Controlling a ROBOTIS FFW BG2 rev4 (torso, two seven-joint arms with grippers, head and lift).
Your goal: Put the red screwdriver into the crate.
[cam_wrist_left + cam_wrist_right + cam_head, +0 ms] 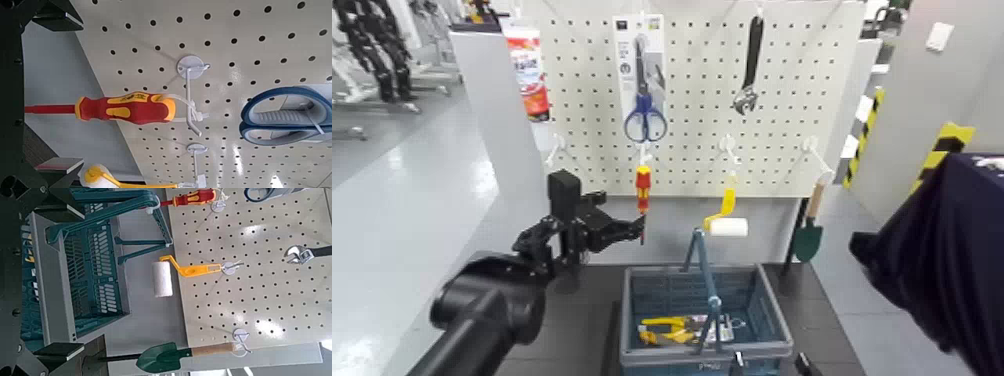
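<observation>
**Screwdriver hangs straight down, left arm is the one lined up for it**

The pegboard carries everything here, and the red screwdriver is on a hook along its bottom edge, toward the left corner, just under the scissors. Its long axis is vertical: handle up at the hook, thin shaft pointing down past the board's lower edge. The paint roller hangs next along that same edge, well clear of it.

The crate stands below the board, its blue handle up, with yellow-handled pliers lying inside.

The left gripper is raised at about the height of the shaft's tip, just left of it, fingers pointing across toward it. So the screwdriver lies right in front of those jaws and crosswise to them. They look wide open, with nothing between them yet. I'd guess the grab goes higher up, on the handle, followed by a lift off the hook.

The right gripper is parked low by the crate's right front corner; its jaws stand open.
</observation>
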